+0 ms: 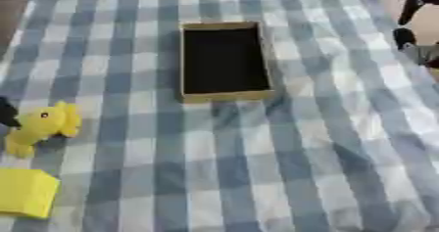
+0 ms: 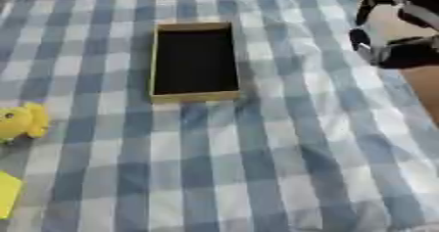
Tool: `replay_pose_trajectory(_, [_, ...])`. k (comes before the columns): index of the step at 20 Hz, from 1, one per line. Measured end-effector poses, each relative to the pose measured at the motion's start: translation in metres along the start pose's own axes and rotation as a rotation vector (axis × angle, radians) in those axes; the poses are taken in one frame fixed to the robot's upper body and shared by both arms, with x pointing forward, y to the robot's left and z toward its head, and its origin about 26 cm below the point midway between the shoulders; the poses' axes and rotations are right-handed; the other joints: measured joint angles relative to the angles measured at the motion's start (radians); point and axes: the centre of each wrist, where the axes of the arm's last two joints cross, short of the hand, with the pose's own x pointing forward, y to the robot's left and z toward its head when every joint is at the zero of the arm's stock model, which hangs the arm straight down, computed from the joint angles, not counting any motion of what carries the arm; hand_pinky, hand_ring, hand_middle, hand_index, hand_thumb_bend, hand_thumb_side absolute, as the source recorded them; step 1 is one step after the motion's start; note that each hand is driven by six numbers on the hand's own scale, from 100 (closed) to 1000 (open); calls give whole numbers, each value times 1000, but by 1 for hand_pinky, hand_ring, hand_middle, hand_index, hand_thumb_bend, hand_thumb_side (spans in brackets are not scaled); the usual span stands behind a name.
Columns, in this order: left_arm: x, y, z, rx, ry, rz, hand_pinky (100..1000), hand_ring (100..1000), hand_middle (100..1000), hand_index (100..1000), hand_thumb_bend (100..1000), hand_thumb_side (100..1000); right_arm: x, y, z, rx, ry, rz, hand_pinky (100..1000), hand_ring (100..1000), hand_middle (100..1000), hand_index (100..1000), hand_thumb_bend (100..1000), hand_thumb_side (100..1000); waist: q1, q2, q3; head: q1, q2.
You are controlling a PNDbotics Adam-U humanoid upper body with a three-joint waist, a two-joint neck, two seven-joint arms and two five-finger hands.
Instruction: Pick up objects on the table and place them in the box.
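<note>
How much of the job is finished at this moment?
Nothing looks done: the box shows only its dark inside. Nothing is in hand; the right hand is at the table's far right edge, its fingers unclear. Left to move: the yellow toy and the yellow block.

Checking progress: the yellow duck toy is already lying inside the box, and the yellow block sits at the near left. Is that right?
Not quite. The left eye view shows the yellow duck toy lying on the checked cloth, left of the box, whose inside looks empty. The yellow block does sit at the near left.

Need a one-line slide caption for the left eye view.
Empty box on the checked cloth, a yellow plush toy and a yellow block lying at the left edge.
</note>
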Motion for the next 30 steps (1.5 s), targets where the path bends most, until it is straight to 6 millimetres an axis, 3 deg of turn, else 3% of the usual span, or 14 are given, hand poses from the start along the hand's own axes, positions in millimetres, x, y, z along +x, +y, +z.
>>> replay_pose_trajectory(3, [0, 0, 0, 1, -1, 2, 930, 942, 837, 869, 424, 553, 0, -1, 0, 2, -5, 3, 618, 704, 621, 626, 100, 617, 0, 0, 1, 0, 0])
replay_pose_trajectory(7, [0, 0, 0, 1, -1, 1, 930, 942, 837, 869, 423, 554, 0, -1, -1, 4, -9, 4, 618, 707, 621, 627, 100, 644, 0, 0, 1, 0, 0])
replay_pose_trajectory(8, [0, 0, 0, 1, -1, 1, 930, 942, 837, 869, 425, 553, 0, -2, -1, 3, -9, 4, 620, 707, 621, 627, 100, 625, 0, 0, 1, 0, 0])
replay_pose_trajectory(11, [0, 0, 0, 1, -1, 2, 930, 942, 837, 869, 427, 549, 0, -2, -1, 5, -13, 5, 634, 715, 627, 636, 121, 329, 0, 0, 1, 0, 0])
replay_pose_trajectory(12, [0, 0, 0, 1, -1, 2, 930, 942, 837, 869, 427, 549, 0, -2, -1, 9, -16, 7, 640, 718, 628, 639, 186, 243, 0, 0, 1, 0, 0])
replay_pose_trajectory(16, [0, 0, 0, 1, -1, 2, 930, 942, 837, 869, 428, 548, 0, -2, -1, 32, -36, 17, 646, 720, 628, 641, 271, 144, 0, 0, 1, 0, 0])
replay_pose_trajectory(19, [0, 0, 0, 1, -1, 2, 930, 942, 837, 869, 428, 547, 0, -2, -1, 44, -47, 23, 649, 721, 628, 642, 303, 103, 0, 0, 1, 0, 0])
replay_pose_trajectory(30, [0, 0, 0, 0, 0, 2, 929, 942, 837, 869, 432, 556, 0, -2, -1, 46, -55, 27, 645, 716, 619, 633, 292, 127, 2, 2, -1, 5, 0])
